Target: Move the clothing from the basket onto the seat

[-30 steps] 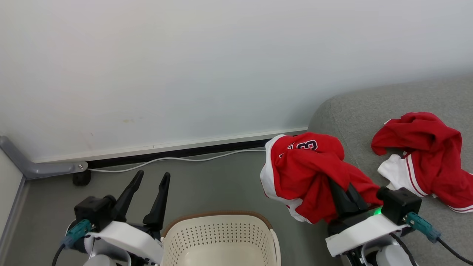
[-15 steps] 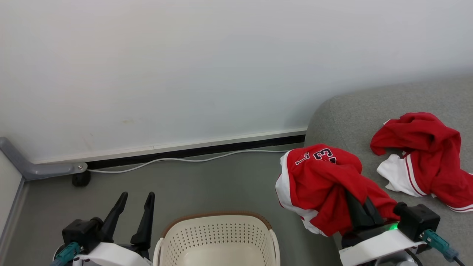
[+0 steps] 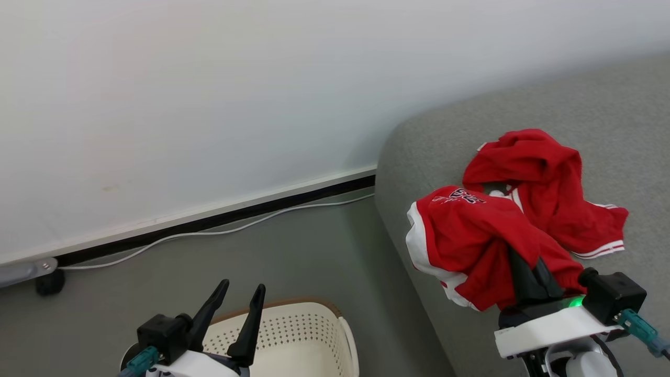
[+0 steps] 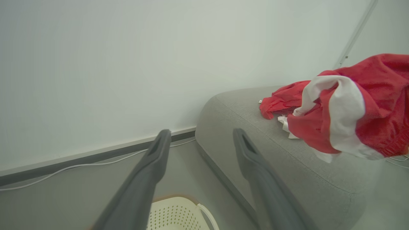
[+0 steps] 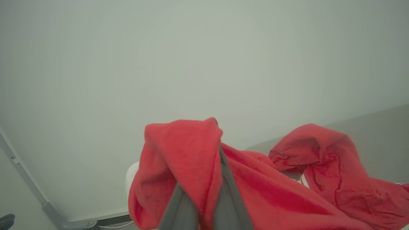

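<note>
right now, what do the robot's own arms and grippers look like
The left gripper and right gripper each have two long, tapering black fingers on a black base. The wrists are white shells, each with a black boxy module and a teal cable connector. A green light glows on the right wrist.

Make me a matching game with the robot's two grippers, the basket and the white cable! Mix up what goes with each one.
Things:
1. left gripper
2. right gripper
3. basket
4. white cable

What fits:
A. lying on the floor
B. shut on a red garment
C. open, holding nothing
D. cream-white with rows of little holes

Right pairs: 1-C, 2-B, 3-D, 4-A.
</note>
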Robot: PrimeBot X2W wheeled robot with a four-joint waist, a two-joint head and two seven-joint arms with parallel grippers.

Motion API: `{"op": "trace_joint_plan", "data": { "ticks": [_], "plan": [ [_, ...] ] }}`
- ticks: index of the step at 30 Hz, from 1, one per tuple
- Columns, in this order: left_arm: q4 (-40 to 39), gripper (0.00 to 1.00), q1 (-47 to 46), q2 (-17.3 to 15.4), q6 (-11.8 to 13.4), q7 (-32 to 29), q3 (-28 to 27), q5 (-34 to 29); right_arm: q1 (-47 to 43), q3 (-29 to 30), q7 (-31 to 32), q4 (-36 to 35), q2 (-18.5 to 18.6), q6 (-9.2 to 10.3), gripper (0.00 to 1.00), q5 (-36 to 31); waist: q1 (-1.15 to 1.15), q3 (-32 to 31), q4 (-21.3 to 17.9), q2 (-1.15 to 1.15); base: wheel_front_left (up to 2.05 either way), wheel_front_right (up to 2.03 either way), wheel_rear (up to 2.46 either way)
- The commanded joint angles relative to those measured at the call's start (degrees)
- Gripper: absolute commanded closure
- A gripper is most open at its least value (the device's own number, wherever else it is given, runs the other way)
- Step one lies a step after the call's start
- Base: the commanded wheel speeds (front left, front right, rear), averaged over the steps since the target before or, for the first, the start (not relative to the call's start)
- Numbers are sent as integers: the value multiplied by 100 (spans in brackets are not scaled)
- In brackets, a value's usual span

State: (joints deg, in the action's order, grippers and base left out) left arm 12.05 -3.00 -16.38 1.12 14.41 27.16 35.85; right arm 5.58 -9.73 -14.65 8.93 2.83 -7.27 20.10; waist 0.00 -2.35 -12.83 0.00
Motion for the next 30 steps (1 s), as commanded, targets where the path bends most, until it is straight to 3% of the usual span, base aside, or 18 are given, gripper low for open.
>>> {"op": "trace_joint_plan", "data": {
  "ticks": [1, 13, 19, 30],
  "plan": [
    [-90, 0, -412, -32, -56, 58, -129, -50, 277, -56, -35, -188, 5, -22, 100, -93, 0, 110, -382, 0, 0, 0, 0],
    [-322, 0, -371, 115, -100, 19, 356, -334, 346, 270, -35, -194, 5, -22, 100, -134, 0, 236, -1531, 0, 0, 0, 0],
    [-430, 0, -436, 172, -138, -95, 558, -418, 356, 469, -35, -216, 5, -22, 100, -120, 0, 342, -1709, 0, 0, 0, 0],
    [-413, 0, -610, 237, -133, -149, 735, -529, 694, 808, -35, -87, 5, -22, 100, 67, 0, 566, -1664, 0, 0, 0, 0]
  ]
}}
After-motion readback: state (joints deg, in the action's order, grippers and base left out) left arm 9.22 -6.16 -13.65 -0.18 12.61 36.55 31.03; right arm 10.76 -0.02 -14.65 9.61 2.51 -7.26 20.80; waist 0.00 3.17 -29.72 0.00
